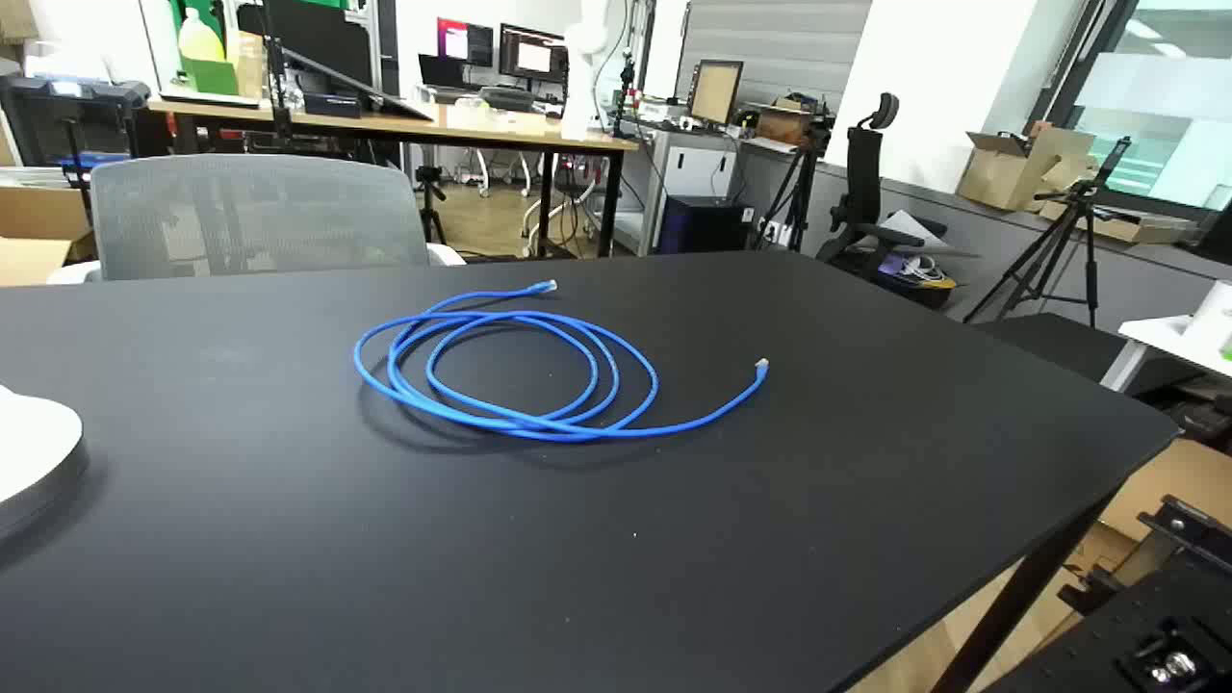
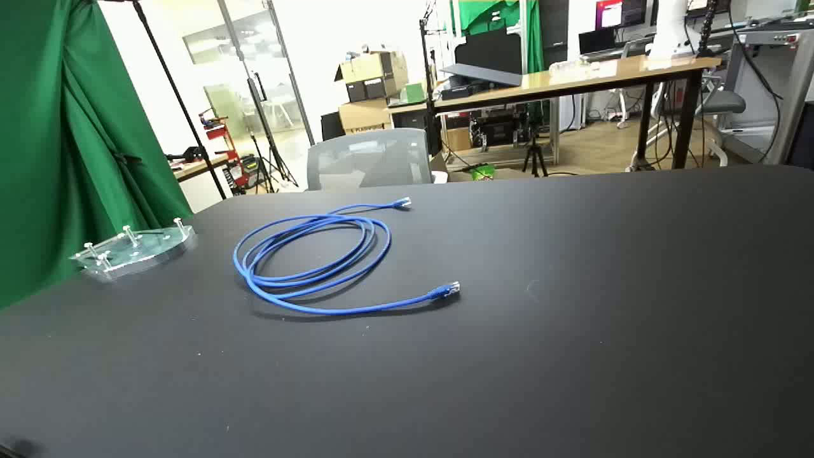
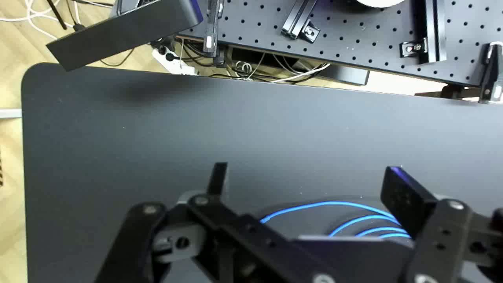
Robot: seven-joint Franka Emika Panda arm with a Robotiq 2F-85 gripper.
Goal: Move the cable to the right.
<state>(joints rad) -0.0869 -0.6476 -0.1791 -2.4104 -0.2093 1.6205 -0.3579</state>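
The bright blue cable (image 1: pixel 568 434) lies in loose loops on the black tabletop, with both pale connector ends sticking out from the coil. The cable also shows in an exterior view (image 2: pixel 346 312). My gripper (image 3: pixel 305 168) is open in the wrist view, with its two black fingers wide apart and nothing between them. It is above the table, and part of the cable (image 3: pixel 330 203) shows below and beyond the fingers. The right finger and the gripper body hide the rest of the loops there. The gripper does not show in either exterior view.
The black table (image 1: pixel 597 577) has a clear plate with upright screws (image 2: pixel 137 251) near one edge. A white rounded object (image 1: pixel 34 448) shows at a frame edge. A grey mesh chair (image 1: pixel 260 217) stands behind the table. A perforated black board (image 3: pixel 353 43) borders the table.
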